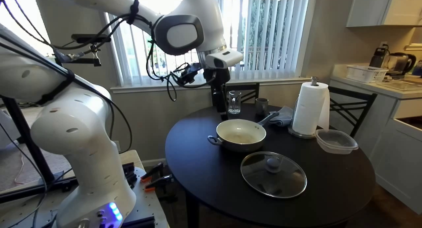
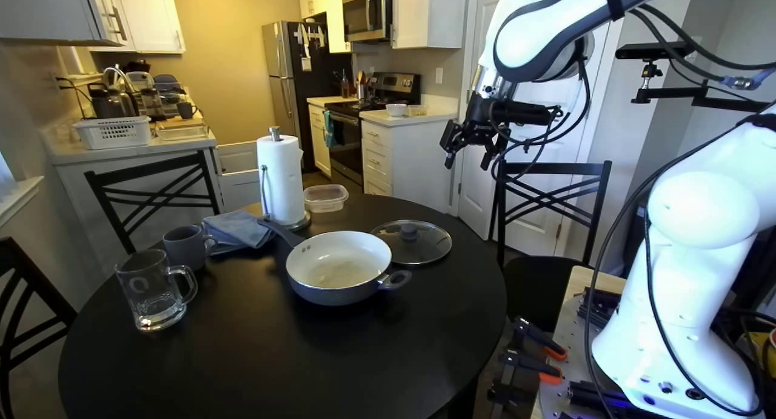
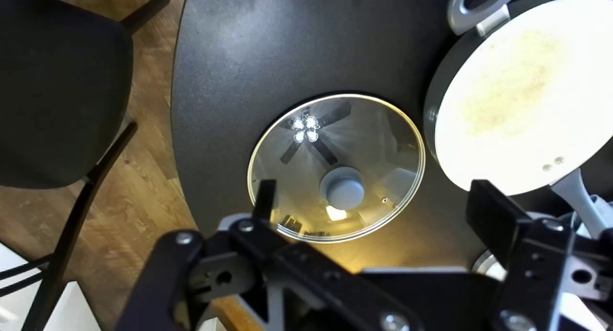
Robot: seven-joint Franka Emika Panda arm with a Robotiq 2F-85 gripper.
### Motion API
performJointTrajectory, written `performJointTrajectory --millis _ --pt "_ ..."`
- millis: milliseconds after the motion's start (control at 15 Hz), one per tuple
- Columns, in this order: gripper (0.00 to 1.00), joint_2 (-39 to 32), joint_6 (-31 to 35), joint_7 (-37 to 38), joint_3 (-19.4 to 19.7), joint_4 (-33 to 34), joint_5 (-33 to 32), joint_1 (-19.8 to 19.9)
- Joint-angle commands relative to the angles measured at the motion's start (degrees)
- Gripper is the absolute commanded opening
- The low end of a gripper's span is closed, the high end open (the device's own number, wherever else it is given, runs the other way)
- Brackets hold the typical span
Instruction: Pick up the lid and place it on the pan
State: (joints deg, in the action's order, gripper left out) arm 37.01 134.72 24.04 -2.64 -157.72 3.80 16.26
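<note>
The lid (image 1: pixel 280 181), clear glass with a metal rim and a grey centre knob, lies flat on the dark table with its knob up. It also shows in an exterior view (image 2: pixel 418 249) and in the wrist view (image 3: pixel 368 134). The pan (image 1: pixel 242 148), grey outside and pale cream inside, stands uncovered beside the lid; it also shows in an exterior view (image 2: pixel 339 295) and in the wrist view (image 3: pixel 522 96). My gripper (image 2: pixel 468 158) is open and empty, above table height. In the wrist view the gripper (image 3: pixel 374 189) has the lid's knob between its fingertips in the picture, apart from it.
A paper towel roll (image 1: pixel 310 109) and a clear plastic container (image 1: pixel 336 144) stand on the table (image 2: pixel 242 358). A glass mug (image 2: pixel 151 291), a grey mug (image 2: pixel 185 246) and a blue-grey cloth (image 2: pixel 239 228) stand beyond the pan handle. Chairs (image 2: pixel 555 194) surround the table.
</note>
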Motion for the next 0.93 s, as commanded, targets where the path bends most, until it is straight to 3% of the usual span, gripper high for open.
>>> performJointTrajectory --millis 0,400,533,667,867 --pt "1.0 -1.12 -0.14 0.4 1.1 1.12 -0.55 -0.55" --pt "1.0 -2.72 -0.14 0.4 1.52 2.84 -0.55 -0.59" --pt "1.0 -5.63 2.86 -1.58 2.24 3.97 -0.13 -1.46" --pt "1.0 -10.64 5.74 -5.66 4.1 6.94 -2.17 -0.81" --pt "1.0 -20.63 10.72 -17.65 9.86 11.94 -3.59 -1.98"
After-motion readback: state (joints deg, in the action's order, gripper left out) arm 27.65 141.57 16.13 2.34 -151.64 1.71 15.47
